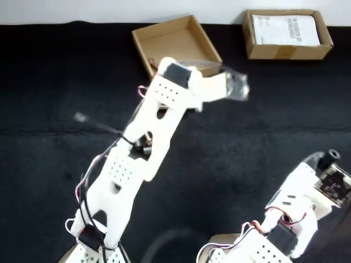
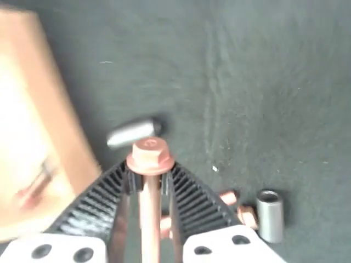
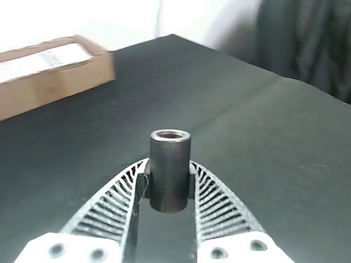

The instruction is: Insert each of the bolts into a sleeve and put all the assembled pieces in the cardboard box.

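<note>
**High view.** The black table [image 1: 258,159] carries the open box [image 1: 164,38] at its far edge, near the centre. A box [image 1: 274,51] with a white paper packet inside sits at the same edge, well apart from the open box. The left arm [image 1: 126,170] rises from the near edge toward the open box. The left fingers [image 1: 235,86] are above the table just beside the box's near corner; they are blurred, so their state cannot be read in this view. The right arm [image 1: 296,203] stands at the near edge on the other side. The right fingers [image 1: 316,159] carry the held sleeve [image 1: 332,157], a dark cylinder, at their tip. A small grey blur beside the left arm is most likely the end of a cable joined to that arm.

**Left wrist view.** The left fingers [image 2: 93,205] are closed on the held bolt [image 2: 150,155], which is copper-coloured. Its shank runs between the fingers and its hex head projects past the tips. Beyond the head, the lying sleeve [image 2: 134,133] rests on its side on the table, near the wall of the open box [image 2: 66,126]. A blurred copper-toned piece [image 2: 35,183] lies inside that box. Another sleeve [image 2: 270,215] lies on its side on the table, with loose bolts [image 2: 227,197] just beside it.

**Right wrist view.** The right fingers [image 3: 109,205] are clamped on the held sleeve [image 3: 170,164]. The sleeve is upright with its bore facing up, clear of the table [image 3: 263,142]. The box with the white packet sits at the far table edge
</note>
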`<state>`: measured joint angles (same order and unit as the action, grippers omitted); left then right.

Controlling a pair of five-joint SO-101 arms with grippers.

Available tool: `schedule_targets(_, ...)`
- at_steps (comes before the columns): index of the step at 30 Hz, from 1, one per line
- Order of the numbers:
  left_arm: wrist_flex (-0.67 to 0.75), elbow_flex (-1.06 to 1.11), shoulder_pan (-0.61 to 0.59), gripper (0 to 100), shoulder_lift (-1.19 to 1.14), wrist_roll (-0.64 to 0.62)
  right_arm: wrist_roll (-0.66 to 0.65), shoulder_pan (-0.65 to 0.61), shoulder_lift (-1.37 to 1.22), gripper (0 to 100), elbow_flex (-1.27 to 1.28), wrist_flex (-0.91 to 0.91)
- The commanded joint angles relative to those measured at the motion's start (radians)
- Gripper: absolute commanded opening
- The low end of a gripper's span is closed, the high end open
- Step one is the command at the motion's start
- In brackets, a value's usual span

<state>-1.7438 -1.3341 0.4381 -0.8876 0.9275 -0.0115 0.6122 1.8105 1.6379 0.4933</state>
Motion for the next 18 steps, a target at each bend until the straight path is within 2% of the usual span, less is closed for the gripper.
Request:
schedule_targets(1,-0.009,-0.018,0.039,1,0.254,-0.147,0.072,-0.122,0.019,0.8,-0.004,-0.019)
schedule_targets(5,-0.009,-0.015,0.025,1,0.381,-0.155,0.178,-0.300,0.019,0.8,-0.007,-0.019)
schedule_targets(8,-0.011,-0.022,-0.041,1,0.452,-0.155,0.249,-0.426,0.021,0.8,-0.015,-0.019)
schedule_targets(12,-0.011,-0.018,-0.136,1,0.615,-0.186,0.267,-0.587,0.021,0.8,-0.018,-0.019)
schedule_targets(18,-0.018,-0.015,-0.220,1,0.901,-0.612,0.265,-0.766,0.021,0.8,-0.056,-0.018)
